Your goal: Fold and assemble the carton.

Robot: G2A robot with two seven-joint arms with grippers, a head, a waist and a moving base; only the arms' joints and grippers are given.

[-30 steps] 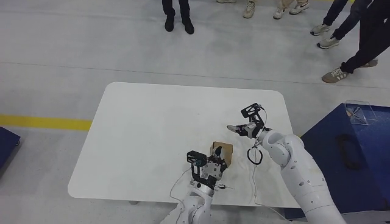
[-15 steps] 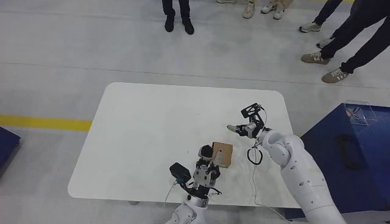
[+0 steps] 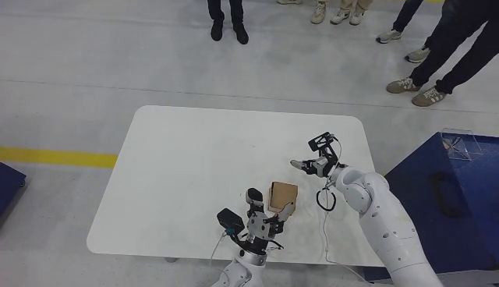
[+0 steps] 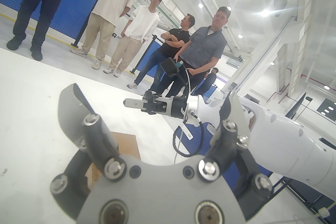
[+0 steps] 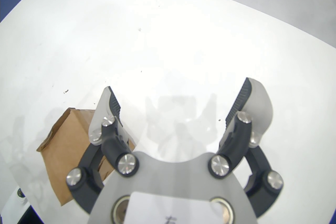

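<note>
- Grey hall floor (image 3: 117, 53) crossed by a yellow line (image 3: 54, 157) surrounds a white table with rounded corners (image 3: 195, 162). A blue cabinet (image 3: 437, 201) stands just off the table's right edge.
- A small brown cardboard carton (image 3: 282, 196) lies close to the table's near edge, right of centre, with one broad panel facing up.
- The left gripper (image 3: 269, 207) is at the near edge, right at the carton's near side. Its fingers are spread wide and grip nothing. Whether a finger touches the cardboard cannot be told.
- The right gripper (image 3: 306, 164) hangs over the table toward the right edge, near the carton but apart from it. Its fingers (image 5: 246, 93) are wide apart, with nothing between them.
- A white label (image 5: 157, 205) on the right gripper's mount bears a dark printed mark. The mark is cut off at the frame edge and cannot be read.
- A wide stretch of tabletop lies between the carton and the far and left edges.
</note>
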